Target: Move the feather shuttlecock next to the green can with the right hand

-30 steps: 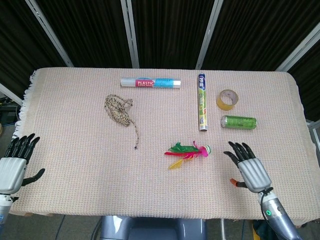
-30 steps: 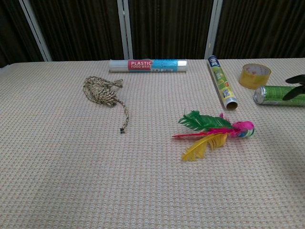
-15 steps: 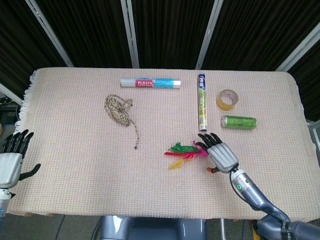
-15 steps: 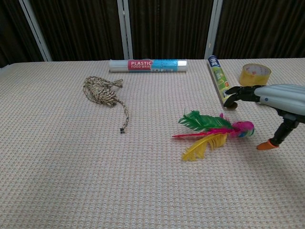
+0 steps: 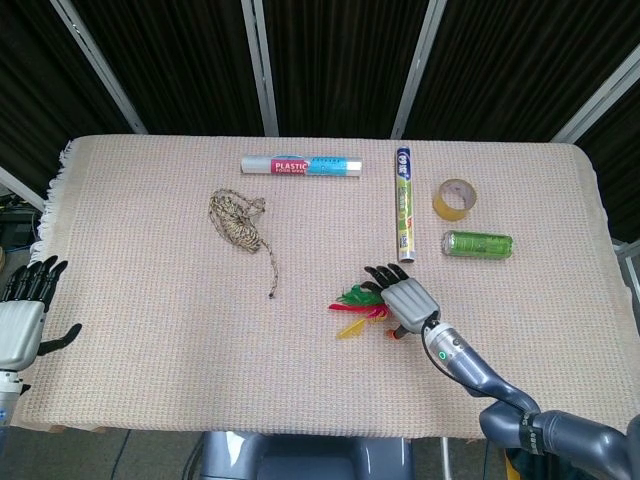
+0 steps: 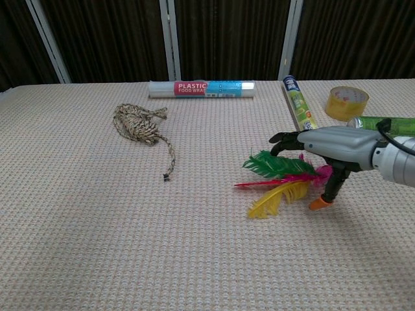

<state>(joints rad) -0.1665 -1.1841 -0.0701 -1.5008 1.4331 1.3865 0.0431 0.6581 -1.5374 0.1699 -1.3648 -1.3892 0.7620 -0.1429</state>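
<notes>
Right hand (image 6: 334, 148) hovers over feather shuttlecock (image 6: 288, 179), fingers spread, holding nothing. We judge it light, feathers flimsy; grip the firm pink base.

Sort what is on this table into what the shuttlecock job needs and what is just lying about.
Belongs to the job:
- multicoloured feather shuttlecock
- green metal can lying on its side
- right hand, over the shuttlecock's base

Just lying about:
- coil of tan braided rope
- plastic food wrap roll with red and blue label
- long green and blue printed tube
- yellow tape roll
</notes>
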